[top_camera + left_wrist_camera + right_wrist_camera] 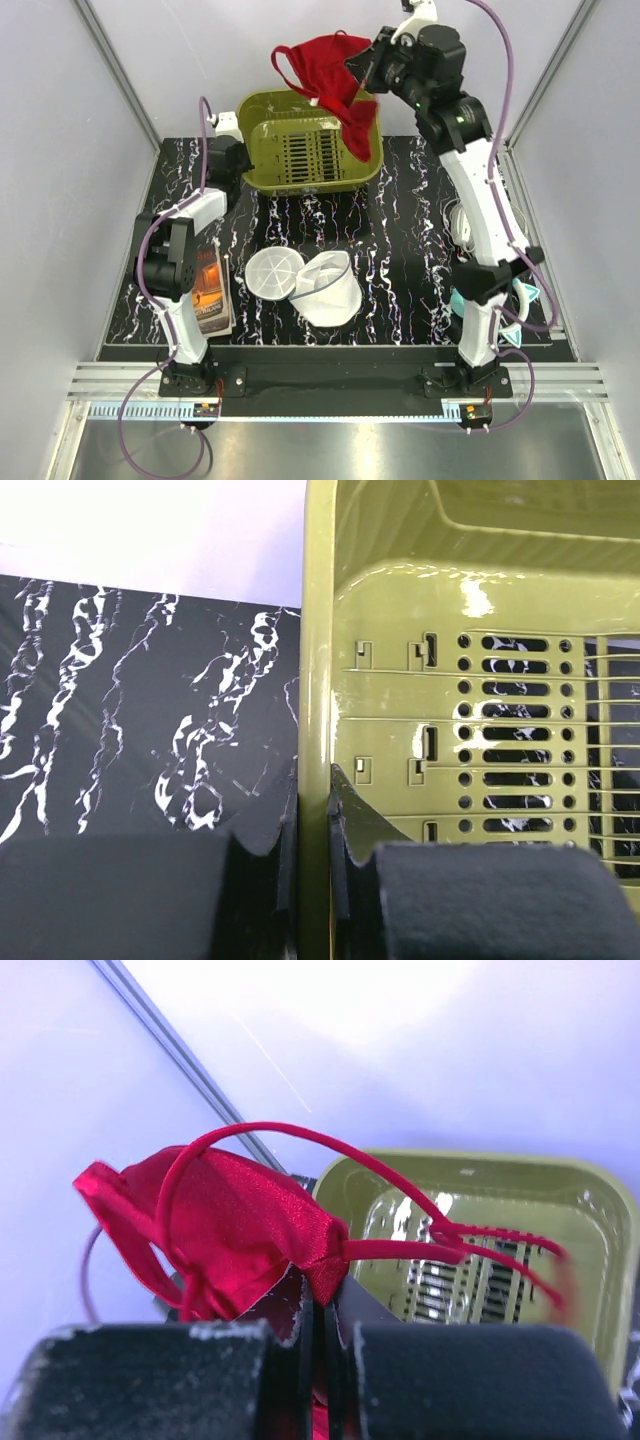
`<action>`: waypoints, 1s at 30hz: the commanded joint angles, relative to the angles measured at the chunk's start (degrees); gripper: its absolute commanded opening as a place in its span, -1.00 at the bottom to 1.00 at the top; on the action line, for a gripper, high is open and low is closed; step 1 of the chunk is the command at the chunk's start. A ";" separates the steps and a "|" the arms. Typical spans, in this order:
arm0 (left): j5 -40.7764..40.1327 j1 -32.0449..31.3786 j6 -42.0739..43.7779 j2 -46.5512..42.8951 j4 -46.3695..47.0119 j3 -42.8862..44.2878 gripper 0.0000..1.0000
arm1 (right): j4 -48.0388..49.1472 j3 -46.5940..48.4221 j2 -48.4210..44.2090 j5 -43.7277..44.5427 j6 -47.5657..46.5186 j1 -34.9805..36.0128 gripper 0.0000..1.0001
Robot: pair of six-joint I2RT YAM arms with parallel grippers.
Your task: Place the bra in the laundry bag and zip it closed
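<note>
Bra (335,75) held aloft

It is hanging above the olive basket (262,115), straps dangling; my right jaws are pinching its red fabric. My left jaws are clamping the basket's wall. Laundry bag (330,290) is lying open on the desk (400,250), well apart.

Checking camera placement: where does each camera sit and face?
Top external: above and behind, looking down on the table; left arm and right arm show.
Left wrist: on the left gripper, facing the basket wall it clamps; own fingers show.
Right wrist: on the right gripper, facing the held bra; own fingers show.
Shared: all see the basket.
</note>
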 commanded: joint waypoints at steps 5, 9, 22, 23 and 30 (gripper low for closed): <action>-1.58 1.59 1.08 6.19 -5.56 14.47 -0.50 | -10.97 -21.12 -18.37 3.78 0.40 0.42 -1.00; -1.23 1.85 0.91 5.58 -10.75 17.82 0.05 | -11.77 -35.36 -29.96 2.46 3.74 0.33 -1.00; 1.32 -2.53 -1.55 -19.97 -25.33 6.60 0.93 | -25.54 -67.29 -54.33 2.11 9.54 0.42 -1.00; 1.23 -3.06 -1.73 -21.65 -26.48 5.80 0.92 | -26.96 -68.34 -56.17 2.20 10.16 0.42 -1.00; 11.33 -10.42 -11.48 -34.49 -32.90 -4.56 0.79 | -24.35 -85.54 -56.37 3.86 12.02 0.24 -1.00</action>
